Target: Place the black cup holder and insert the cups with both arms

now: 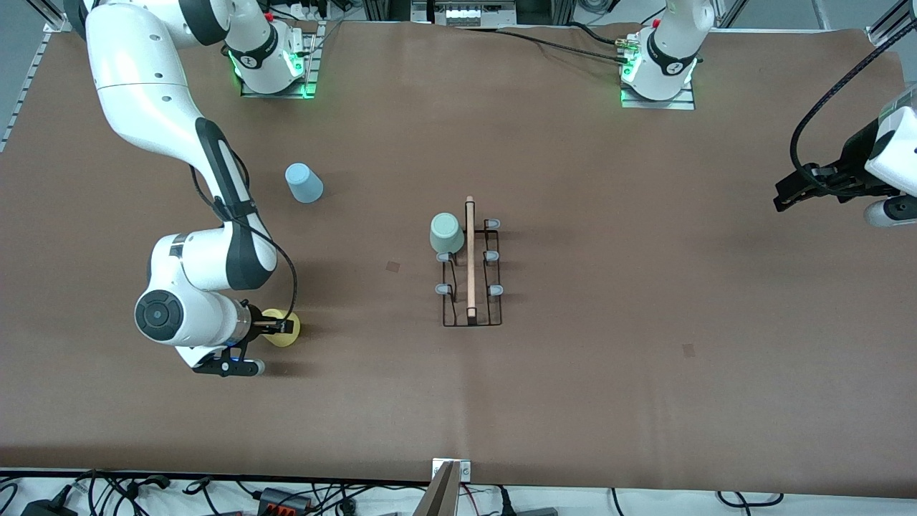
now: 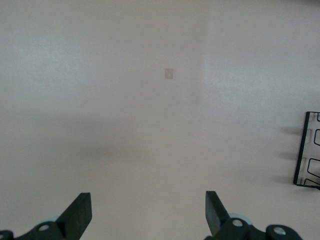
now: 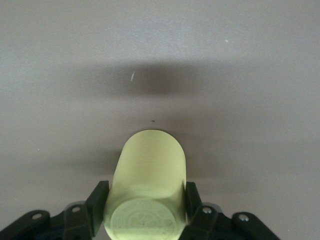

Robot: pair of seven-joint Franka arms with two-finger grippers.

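The black cup holder [image 1: 471, 272] stands at the table's middle, its wooden rod handle on top. The pale green cup [image 1: 446, 233] sits upside down on one of its prongs, on the side toward the right arm's end. The light blue cup [image 1: 304, 183] rests on the table farther from the front camera, toward the right arm's end. My right gripper [image 1: 279, 327] [image 3: 145, 192] is shut on the yellow cup [image 1: 281, 330] [image 3: 147, 175], its base toward the wrist camera. My left gripper [image 1: 782, 199] [image 2: 147, 212] is open and empty at the left arm's end; the holder's edge [image 2: 306, 150] shows in its view.
The brown table cover [image 1: 609, 373] carries two small dark marks [image 1: 393, 266] [image 1: 688, 350]. A metal bracket [image 1: 450, 481] juts up at the table's near edge. Cables lie along that edge.
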